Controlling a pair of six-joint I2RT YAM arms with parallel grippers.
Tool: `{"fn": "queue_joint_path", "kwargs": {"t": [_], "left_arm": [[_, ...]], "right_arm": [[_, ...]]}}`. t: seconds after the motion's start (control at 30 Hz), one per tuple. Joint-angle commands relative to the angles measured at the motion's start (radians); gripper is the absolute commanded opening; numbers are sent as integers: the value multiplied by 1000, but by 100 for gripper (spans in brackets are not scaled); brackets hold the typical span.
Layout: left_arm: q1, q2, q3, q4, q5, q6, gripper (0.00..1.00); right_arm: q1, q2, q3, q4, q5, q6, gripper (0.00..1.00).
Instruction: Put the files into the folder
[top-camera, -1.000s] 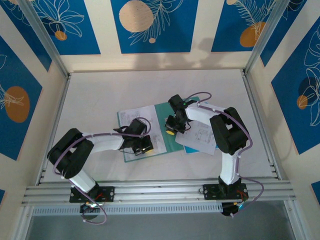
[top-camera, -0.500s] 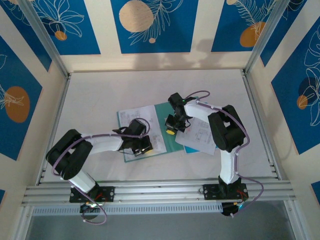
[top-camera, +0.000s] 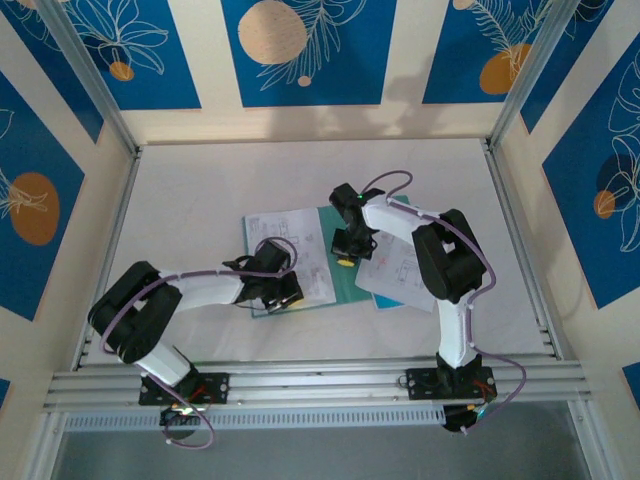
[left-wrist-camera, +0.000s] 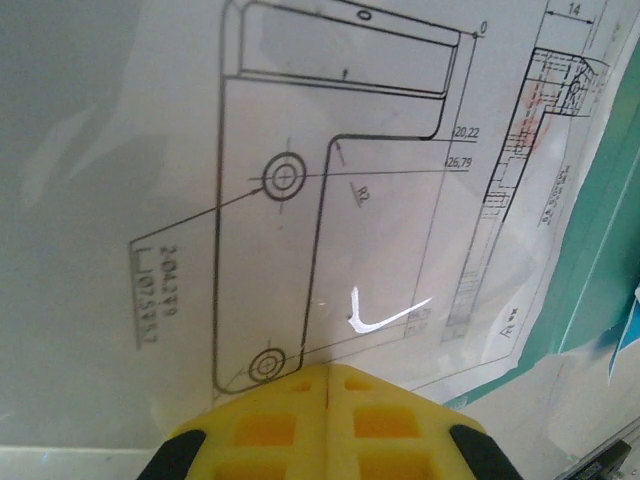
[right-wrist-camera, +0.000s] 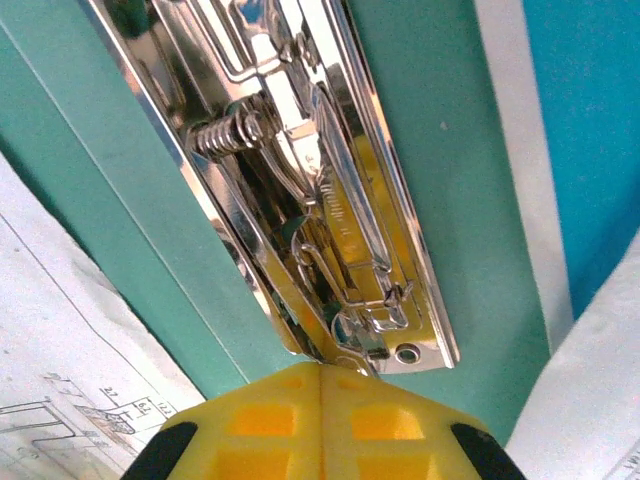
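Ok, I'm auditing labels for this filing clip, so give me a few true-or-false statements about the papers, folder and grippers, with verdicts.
1. The flat teal-green card folder lies open on the table. True.
2. The left gripper is wide open over bare table. False: it is shut, over a white printed paper sheet.
3. The right gripper is shut, beside the folder's shiny metal clip. True.
4. Both white sheets are stacked under that clip. False: one lies left of it, another white sheet right of it.

files (top-camera: 275, 232) left and right, overlapping folder (top-camera: 352, 286) between
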Motion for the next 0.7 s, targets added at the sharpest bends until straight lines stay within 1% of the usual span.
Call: {"fn": "queue_joint_path", "kwargs": {"t": [0.0,0.2,0.33,0.4,0.43,0.5,0.57,0.6,0.63,0.67], "left_arm": [[-7,7,-55,-174,-43,-7,0],[-6,10,-55,-165,-42,-10,0],[-5,10,-51,-162,-42,-5,0],[-8,11,-47,-163,-39,-3,0],[-6,13,-43,-164,-39,1,0],[-7,14,-36,-170,-39,5,0],[-7,14,-31,-174,-40,8,0],[-6,13,-30,-175,-40,11,0],[-7,13,-28,-177,-40,13,0],[-7,14,-26,-179,-42,14,0]], "right_arm": [[-27,-45,28,-59,218,-21,9],[-17,-146,57,-70,204,0,11],[-15,-186,26,-50,155,45,13],[-15,-210,-4,-22,127,69,17],[-16,-229,-30,7,111,82,22],[-24,-272,-77,68,75,105,36],[-39,-312,-127,131,24,143,53],[-49,-324,-151,163,-9,162,59],[-61,-340,-180,208,-56,188,68],[-71,-348,-212,250,-99,216,75]]}}
